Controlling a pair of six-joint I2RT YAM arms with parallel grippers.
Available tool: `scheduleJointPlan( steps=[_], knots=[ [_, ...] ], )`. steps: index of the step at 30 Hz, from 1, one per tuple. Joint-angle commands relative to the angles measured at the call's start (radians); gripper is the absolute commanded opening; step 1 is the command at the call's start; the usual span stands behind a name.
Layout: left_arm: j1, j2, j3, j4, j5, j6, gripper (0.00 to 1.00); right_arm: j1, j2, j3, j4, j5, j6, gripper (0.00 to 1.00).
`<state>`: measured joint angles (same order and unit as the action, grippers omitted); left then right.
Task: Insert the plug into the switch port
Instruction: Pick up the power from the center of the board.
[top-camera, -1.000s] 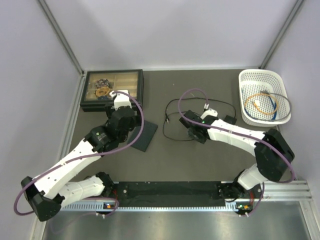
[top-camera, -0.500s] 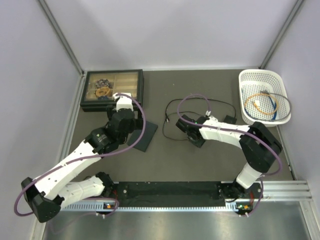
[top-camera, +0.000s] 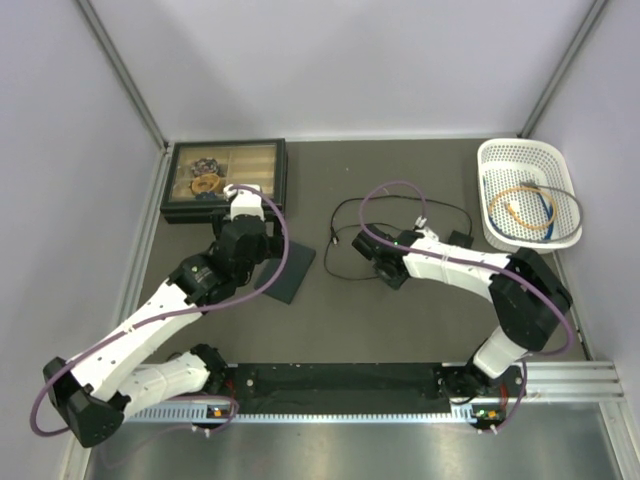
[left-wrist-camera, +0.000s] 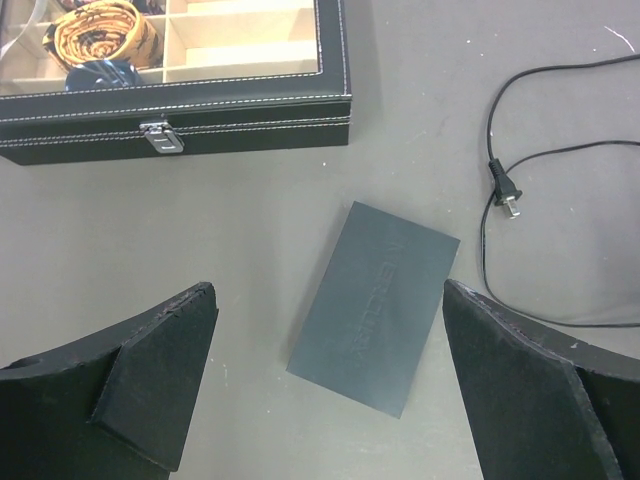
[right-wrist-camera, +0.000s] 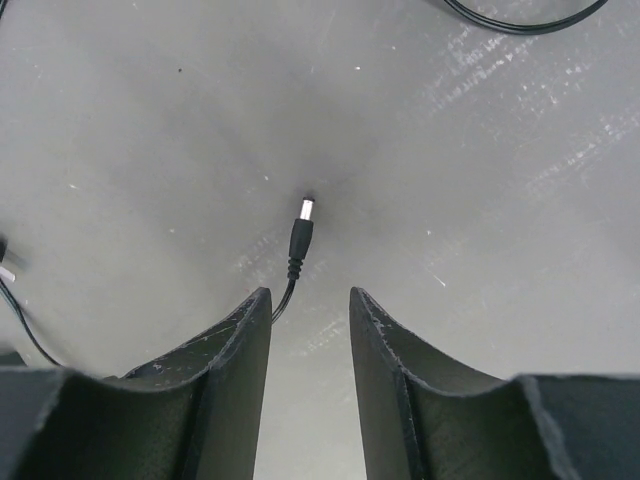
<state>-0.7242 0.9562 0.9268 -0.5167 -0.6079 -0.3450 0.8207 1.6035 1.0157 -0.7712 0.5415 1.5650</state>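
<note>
The switch box (left-wrist-camera: 375, 305) is a flat dark grey slab lying on the table; it also shows in the top view (top-camera: 288, 270). Its port is not visible. My left gripper (left-wrist-camera: 330, 385) hovers above the box's near end, wide open and empty. The barrel plug (right-wrist-camera: 300, 232) lies on the table with its metal tip pointing away. My right gripper (right-wrist-camera: 310, 315) is low just behind it, jaws a narrow gap apart, holding nothing. The plug's thin lead runs back beside the left finger (right-wrist-camera: 235, 360). In the top view the right gripper (top-camera: 376, 256) sits right of the box.
A black compartment case (left-wrist-camera: 240, 108) with a clear top stands behind the box. The lead's two-prong mains plug (left-wrist-camera: 505, 197) lies right of the box, and loops of black lead (top-camera: 345, 272) spread between the arms. A power brick (top-camera: 460, 240) and a white basket (top-camera: 500, 150) are at the right.
My right gripper has moved a little left and lower toward the barrel plug, its forearm swinging left. My left gripper has shifted only slightly above the box.
</note>
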Motion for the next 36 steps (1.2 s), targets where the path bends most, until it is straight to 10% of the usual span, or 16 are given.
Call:
scheduleJointPlan(
  steps=[1,36],
  knots=[
    [0.029,-0.005,-0.006,0.038,0.049,-0.002,0.99,0.000,0.007,0.035,0.019,0.028,0.046,0.38],
    [0.080,-0.020,-0.020,0.044,0.126,-0.015,0.99,-0.043,0.124,0.012,0.021,0.032,0.078,0.22]
  ],
)
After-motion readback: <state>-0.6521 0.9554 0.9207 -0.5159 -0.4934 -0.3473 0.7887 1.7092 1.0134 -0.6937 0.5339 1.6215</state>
